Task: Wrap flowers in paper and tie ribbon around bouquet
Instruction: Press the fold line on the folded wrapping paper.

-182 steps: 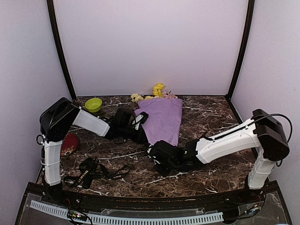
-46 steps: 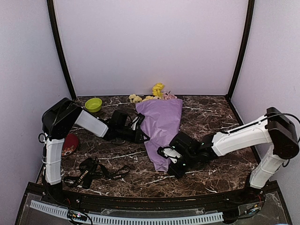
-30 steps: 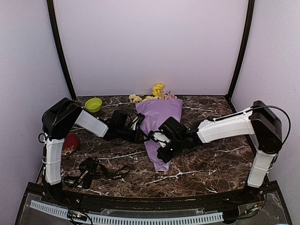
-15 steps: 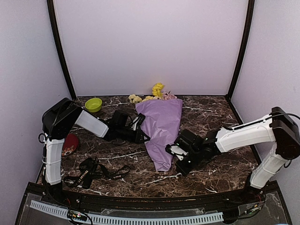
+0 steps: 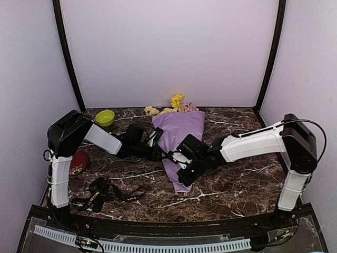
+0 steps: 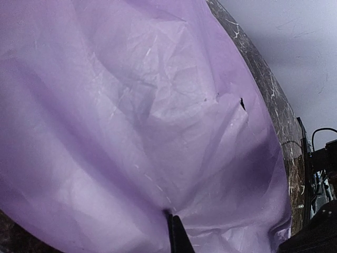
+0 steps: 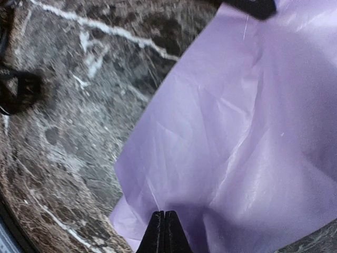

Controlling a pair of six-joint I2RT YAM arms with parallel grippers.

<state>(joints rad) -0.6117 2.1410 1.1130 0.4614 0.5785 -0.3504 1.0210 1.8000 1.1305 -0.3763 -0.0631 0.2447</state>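
Observation:
The bouquet (image 5: 182, 138) lies on the marble table as a cone of lilac paper (image 6: 158, 121), its narrow end toward me. The yellow, cream and pink flowers (image 5: 177, 103) stick out at the far end. My left gripper (image 5: 162, 154) is shut on the paper's left edge, and creases gather at its tip (image 6: 176, 232). My right gripper (image 5: 179, 169) is shut with nothing between its fingers; its tips (image 7: 164, 232) sit over the paper (image 7: 247, 132) near the cone's narrow end. The black ribbon (image 5: 108, 192) lies loose at the front left, away from both grippers.
A green bowl (image 5: 105, 117) stands at the back left. A red dish (image 5: 78, 162) sits by the left arm's base. White walls close in the back and both sides. Bare marble (image 5: 237, 179) lies right of the bouquet.
My right gripper has swung left from the bare marble beside the cone onto the cone's lower part. The left gripper and the bouquet have stayed put.

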